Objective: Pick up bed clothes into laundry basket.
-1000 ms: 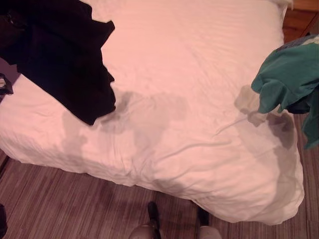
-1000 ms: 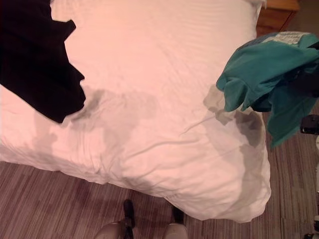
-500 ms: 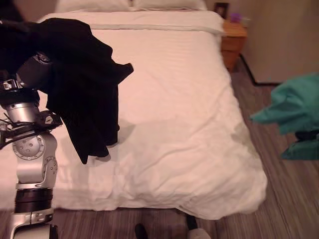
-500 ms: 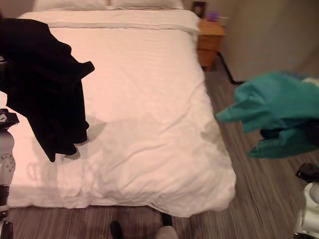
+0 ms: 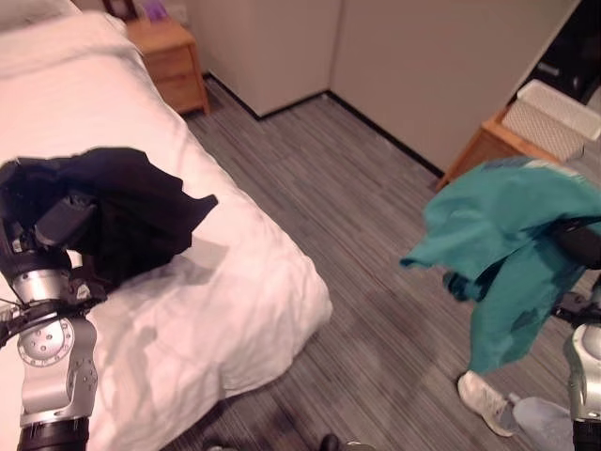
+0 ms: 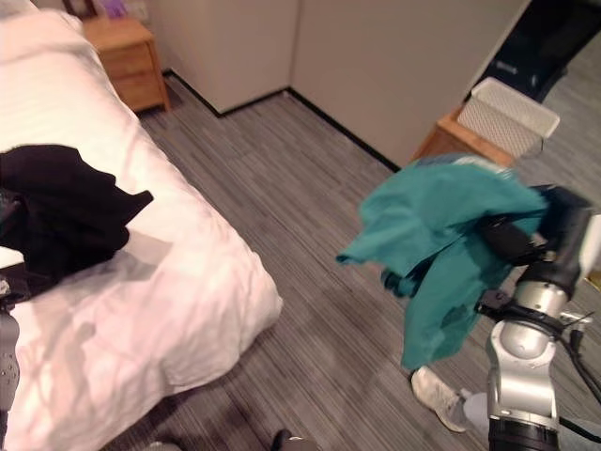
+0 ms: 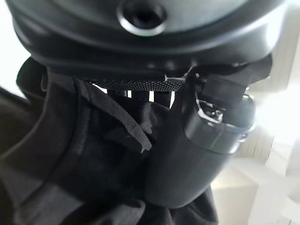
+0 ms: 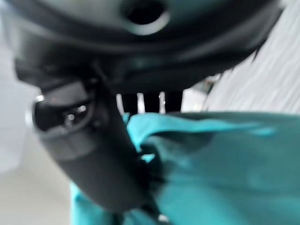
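The black garment is pinched in the left robot hand above the bed; the teal garment is clamped in the right robot hand over open floor. Both should be kept raised so hems are not dragged. The white basket sits well beyond the right robot hand; the bed corner should be cleared first.

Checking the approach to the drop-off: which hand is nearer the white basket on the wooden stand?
Right. The right hand, shut on the teal garment, hangs well short of the white basket; the left hand, clutching the black garment, is over the bed.
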Available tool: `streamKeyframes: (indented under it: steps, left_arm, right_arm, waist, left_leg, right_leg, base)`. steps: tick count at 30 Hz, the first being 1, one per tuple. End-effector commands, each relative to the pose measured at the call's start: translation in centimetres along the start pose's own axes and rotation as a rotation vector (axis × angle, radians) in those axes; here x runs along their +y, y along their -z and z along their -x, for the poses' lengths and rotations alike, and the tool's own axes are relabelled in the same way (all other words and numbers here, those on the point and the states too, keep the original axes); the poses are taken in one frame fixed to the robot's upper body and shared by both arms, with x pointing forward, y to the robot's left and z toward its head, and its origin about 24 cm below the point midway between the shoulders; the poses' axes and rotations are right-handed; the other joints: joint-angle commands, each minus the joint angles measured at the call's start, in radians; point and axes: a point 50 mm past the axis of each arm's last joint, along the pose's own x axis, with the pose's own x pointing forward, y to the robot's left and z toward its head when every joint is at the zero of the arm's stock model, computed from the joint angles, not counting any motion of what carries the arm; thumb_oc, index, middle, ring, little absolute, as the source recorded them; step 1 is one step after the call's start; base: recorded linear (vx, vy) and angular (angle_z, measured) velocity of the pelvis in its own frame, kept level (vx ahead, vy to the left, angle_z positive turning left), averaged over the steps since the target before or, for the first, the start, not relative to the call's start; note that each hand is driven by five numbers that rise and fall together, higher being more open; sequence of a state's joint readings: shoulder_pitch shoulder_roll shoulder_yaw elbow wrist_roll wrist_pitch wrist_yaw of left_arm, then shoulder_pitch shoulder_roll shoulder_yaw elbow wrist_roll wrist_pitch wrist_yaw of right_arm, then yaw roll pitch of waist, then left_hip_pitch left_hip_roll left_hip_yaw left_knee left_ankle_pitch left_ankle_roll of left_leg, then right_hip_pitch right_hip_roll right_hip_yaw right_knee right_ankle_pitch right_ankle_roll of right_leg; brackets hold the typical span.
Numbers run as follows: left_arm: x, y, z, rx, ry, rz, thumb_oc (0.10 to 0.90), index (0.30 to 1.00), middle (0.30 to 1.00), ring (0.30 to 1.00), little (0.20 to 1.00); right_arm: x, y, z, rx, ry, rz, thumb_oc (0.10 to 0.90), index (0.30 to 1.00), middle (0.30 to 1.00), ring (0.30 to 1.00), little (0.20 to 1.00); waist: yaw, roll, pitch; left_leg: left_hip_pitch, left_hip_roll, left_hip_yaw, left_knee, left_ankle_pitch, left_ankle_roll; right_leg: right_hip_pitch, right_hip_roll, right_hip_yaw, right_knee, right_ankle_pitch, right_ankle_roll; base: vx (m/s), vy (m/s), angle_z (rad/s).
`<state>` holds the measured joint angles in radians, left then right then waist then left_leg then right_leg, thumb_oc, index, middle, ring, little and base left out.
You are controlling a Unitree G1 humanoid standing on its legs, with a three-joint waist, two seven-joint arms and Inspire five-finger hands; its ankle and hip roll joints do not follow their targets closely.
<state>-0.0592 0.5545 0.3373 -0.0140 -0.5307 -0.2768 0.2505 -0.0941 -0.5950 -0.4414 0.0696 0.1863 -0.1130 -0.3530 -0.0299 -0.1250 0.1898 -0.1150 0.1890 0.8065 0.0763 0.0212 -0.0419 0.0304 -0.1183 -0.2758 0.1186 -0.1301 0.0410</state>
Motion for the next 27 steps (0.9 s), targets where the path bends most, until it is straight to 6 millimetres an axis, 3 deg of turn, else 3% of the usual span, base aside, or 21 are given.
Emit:
streamKeyframes:
  steps: [1, 2, 3, 4, 5, 6, 7, 9, 11, 12, 13, 15, 16, 19, 21, 22, 23, 24, 27]
  left_arm:
    - [-2.3, -7.1, -2.4, -0.365, 0.084, 0.110, 0.400, 0.300, 0.300, 0.300, 0.300]
    - [-3.6, -6.3, -2.5, -0.341, 0.112, 0.119, 0.400, 0.300, 0.300, 0.300, 0.300]
    - [-3.7, -6.3, -2.5, -0.343, 0.109, 0.121, 0.400, 0.300, 0.300, 0.300, 0.300]
    - [-2.8, -6.3, -1.5, -0.346, 0.095, 0.076, 0.400, 0.300, 0.300, 0.300, 0.300]
    - [-2.8, -6.3, -1.4, -0.346, 0.095, 0.075, 0.400, 0.300, 0.300, 0.300, 0.300]
    - [-2.4, -6.3, -1.2, -0.346, 0.094, 0.037, 0.400, 0.300, 0.300, 0.300, 0.300]
    - [-1.9, -5.9, -0.8, -0.328, 0.094, 0.006, 0.400, 0.300, 0.300, 0.300, 0.300]
    - [-1.7, -5.7, -0.4, -0.317, 0.079, 0.007, 0.400, 0.300, 0.300, 0.300, 0.300]
    - [-2.4, -5.5, -0.3, -0.310, 0.084, 0.043, 0.400, 0.300, 0.300, 0.300, 0.300]
    - [-2.4, -5.4, -0.3, -0.309, 0.085, 0.044, 0.400, 0.300, 0.300, 0.300, 0.300]
    - [-3.6, -5.6, -0.7, -0.322, 0.118, 0.069, 0.400, 0.300, 0.300, 0.300, 0.300]
    - [-4.4, -5.6, -0.9, -0.317, 0.136, 0.082, 0.400, 0.300, 0.300, 0.300, 0.300]
    - [-4.6, -5.7, -0.9, -0.318, 0.158, 0.065, 0.400, 0.300, 0.300, 0.300, 0.300]
    - [-4.8, -5.4, -1.0, -0.307, 0.173, 0.062, 0.400, 0.300, 0.300, 0.300, 0.300]
    - [-4.9, -5.3, -1.0, -0.303, 0.174, 0.066, 0.400, 0.300, 0.300, 0.300, 0.300]
    - [-4.7, -5.1, -0.9, -0.293, 0.159, 0.055, 0.400, 0.300, 0.300, 0.300, 0.300]
    - [-4.7, -5.1, -0.8, -0.292, 0.158, 0.053, 0.400, 0.300, 0.300, 0.300, 0.300]
    - [-3.9, -4.9, -0.4, -0.283, 0.141, 0.043, 0.400, 0.300, 0.300, 0.300, 0.300]
    - [-3.4, -4.8, -0.2, -0.279, 0.109, 0.069, 0.400, 0.300, 0.300, 0.300, 0.300]
  right_arm:
    - [-0.9, -7.9, -1.7, -0.384, 0.013, -0.088, 0.400, 0.300, 0.300, 0.300, 0.300]
    - [0.8, -9.5, -2.7, -0.437, -0.071, -0.139, 0.400, 0.300, 0.300, 0.300, 0.300]
    - [0.8, -9.6, -2.8, -0.441, -0.071, -0.140, 0.400, 0.300, 0.300, 0.300, 0.300]
    - [2.0, -9.6, -2.6, -0.430, -0.149, -0.202, 0.400, 0.300, 0.300, 0.300, 0.300]
    - [2.1, -9.6, -2.6, -0.430, -0.151, -0.203, 0.400, 0.300, 0.300, 0.300, 0.300]
    - [2.3, -9.3, -2.5, -0.419, -0.174, -0.223, 0.400, 0.300, 0.300, 0.300, 0.300]
    - [3.5, -9.1, -2.1, -0.402, -0.230, -0.267, 0.400, 0.300, 0.300, 0.300, 0.300]
    - [4.0, -8.1, -1.2, -0.356, -0.263, -0.297, 0.400, 0.300, 0.300, 0.300, 0.300]
    - [3.2, -6.9, 0.4, -0.313, -0.252, -0.287, 0.400, 0.300, 0.300, 0.300, 0.300]
    - [3.2, -6.8, 0.4, -0.312, -0.251, -0.286, 0.400, 0.300, 0.300, 0.300, 0.300]
    - [3.0, -5.9, 0.9, -0.272, -0.229, -0.277, 0.400, 0.300, 0.300, 0.300, 0.300]
    - [3.1, -5.5, 1.5, -0.250, -0.218, -0.307, 0.400, 0.300, 0.300, 0.300, 0.300]
    - [3.9, -5.7, 1.8, -0.256, -0.233, -0.314, 0.400, 0.300, 0.300, 0.300, 0.300]
    - [3.9, -5.0, 2.3, -0.224, -0.231, -0.311, 0.400, 0.300, 0.300, 0.300, 0.300]
    - [4.0, -5.1, 2.3, -0.227, -0.229, -0.312, 0.400, 0.300, 0.300, 0.300, 0.300]
    - [4.3, -5.5, 2.1, -0.242, -0.228, -0.335, 0.400, 0.300, 0.300, 0.300, 0.300]
    - [4.3, -5.4, 2.1, -0.240, -0.228, -0.335, 0.400, 0.300, 0.300, 0.300, 0.300]
    - [4.6, -5.1, 2.4, -0.217, -0.222, -0.369, 0.400, 0.300, 0.300, 0.300, 0.300]
    - [5.0, -5.2, 2.6, -0.220, -0.241, -0.391, 0.400, 0.300, 0.300, 0.300, 0.300]
  waist:
    - [-0.039, 0.056, -0.074]
    - [0.017, 0.053, -0.009]
    - [0.009, 0.062, -0.008]
    - [0.006, 0.023, -0.005]
    - [0.009, 0.024, -0.005]
    - [0.009, 0.014, -0.007]
    - [0.000, 0.016, -0.018]
    - [-0.023, 0.033, -0.035]
    - [-0.068, 0.063, -0.067]
    - [-0.066, 0.064, -0.067]
    - [-0.094, 0.076, -0.064]
    - [-0.107, 0.093, -0.050]
    - [-0.099, 0.102, -0.019]
    - [-0.109, 0.109, -0.014]
    - [-0.100, 0.104, -0.031]
    - [-0.070, 0.094, -0.058]
    - [-0.071, 0.093, -0.060]
    - [-0.055, 0.085, -0.074]
    - [-0.042, 0.079, -0.072]
  left_leg:
    - [0.039, 0.116, 0.007, -0.083, 0.246, -0.134]
    - [-0.047, 0.031, -0.442, -0.031, 0.235, -0.154]
    - [-0.061, 0.037, -0.453, -0.020, 0.235, -0.152]
    - [-0.006, -0.064, -0.752, 0.143, 0.067, -0.101]
    - [-0.010, -0.062, -0.749, 0.150, 0.064, -0.099]
    - [0.010, -0.099, -0.779, 0.239, 0.013, -0.084]
    - [0.061, -0.165, -0.849, 0.279, -0.046, -0.055]
    - [0.125, -0.170, -0.795, 0.221, -0.124, -0.019]
    - [0.211, -0.168, -0.689, 0.031, -0.148, 0.011]
    - [0.216, -0.169, -0.688, 0.024, -0.146, 0.012]
    - [0.225, -0.184, -0.680, -0.051, -0.104, 0.013]
    - [0.246, -0.177, -0.646, -0.114, -0.086, 0.018]
    - [0.248, -0.160, -0.632, -0.124, -0.063, 0.022]
    - [0.230, -0.144, -0.662, -0.123, -0.042, 0.019]
    - [0.221, -0.146, -0.662, -0.120, -0.043, 0.015]
    - [0.206, -0.148, -0.657, -0.106, -0.045, 0.008]
    - [0.207, -0.148, -0.658, -0.101, -0.049, 0.008]
    - [0.198, -0.151, -0.645, -0.087, -0.048, -0.004]
    - [0.195, -0.141, -0.633, -0.091, -0.025, -0.013]
  right_leg:
    - [0.182, -0.020, -0.016, -0.065, -0.022, 0.107]
    - [0.153, -0.017, 0.081, -0.093, 0.006, 0.082]
    - [0.150, -0.009, 0.073, -0.095, 0.012, 0.080]
    - [0.084, 0.002, 0.218, -0.126, 0.093, 0.067]
    - [0.083, 0.002, 0.222, -0.128, 0.098, 0.067]
    - [0.069, 0.013, 0.274, -0.142, 0.124, 0.061]
    - [0.047, 0.048, 0.357, -0.144, 0.147, 0.059]
    - [0.034, 0.085, 0.426, -0.147, 0.169, 0.068]
    - [-0.008, 0.095, 0.422, -0.136, 0.186, 0.090]
    - [-0.007, 0.096, 0.423, -0.136, 0.185, 0.090]
    - [-0.056, 0.102, 0.403, -0.120, 0.207, 0.105]
    - [-0.112, 0.112, 0.355, -0.001, 0.188, 0.122]
    - [-0.162, 0.074, 0.261, 0.133, 0.148, 0.134]
    - [-0.156, 0.064, 0.309, 0.224, 0.122, 0.111]
    - [-0.126, 0.040, 0.306, 0.176, 0.099, 0.104]
    - [-0.062, 0.015, 0.271, 0.062, 0.078, 0.095]
    - [-0.049, 0.015, 0.269, 0.043, 0.084, 0.095]
    - [0.000, 0.019, 0.290, -0.091, 0.111, 0.098]
    - [0.018, 0.031, 0.296, -0.141, 0.139, 0.090]
  base:
    - [-0.67, -0.346, -0.49]
    - [-0.58, -0.241, -0.45]
    - [-0.70, -0.424, -1.25]
    - [-0.29, -0.238, -1.87]
    - [-0.36, -0.297, -2.50]
    - [-0.21, -0.109, -2.08]
    - [-0.25, -0.117, -2.00]
    - [-0.17, 0.003, -1.54]
    - [-0.06, 0.105, -1.65]
    - [-0.13, 0.086, -0.88]
    - [-0.15, 0.053, -0.51]
    - [-0.25, 0.021, -0.75]
    - [-0.25, -0.031, -0.85]
    - [-0.23, -0.127, -0.55]
    - [-0.06, -0.137, 0.31]
    - [-0.01, -0.098, 0.05]
    - [-0.04, -0.223, -0.09]
    - [-0.07, -0.174, 0.03]
    - [-0.05, -0.128, -0.14]
